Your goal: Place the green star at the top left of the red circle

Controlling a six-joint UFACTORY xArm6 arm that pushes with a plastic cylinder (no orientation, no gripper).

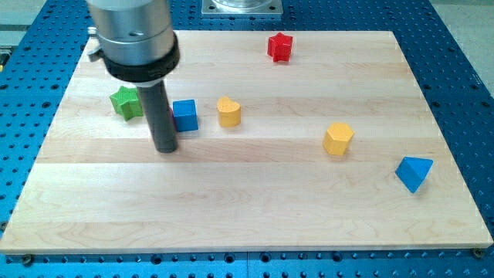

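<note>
Starting at the tip (165, 148), which is the rod's lower end, no claw is fitted to this arm, so nothing can be called released, clenched or grasping. The tip is set on the counter (255, 216) just to the view's right of the green star (125, 102) and a little below it, apart from it.

The green star lies near the counter's left edge, partly tucked under the arm's wide collar. A blue cube (184, 115) stands on the far side of the rod from the green star, and a yellow heart (228, 112) lies further right of the star again. A yellow block (338, 138) and a blue triangle (414, 173) lie well to the star's right and lower, and a red star (279, 47) well to its right and higher.

The red circle cannot be made out. It may be hidden behind the rod, but that is only a guess.

The step in hand is judged to be the approach to the green star. It is best done by first fixing the red circle's place, since the goal spot is measured from it. The tip should then be brought round to the side of the star away from that spot, without the star being clipped on the way. Contact is best made along a line through the star's middle. Its points are likely to make it spin off a skewed push, so short, corrected pushes are advised. The blue cube should be left undisturbed.
</note>
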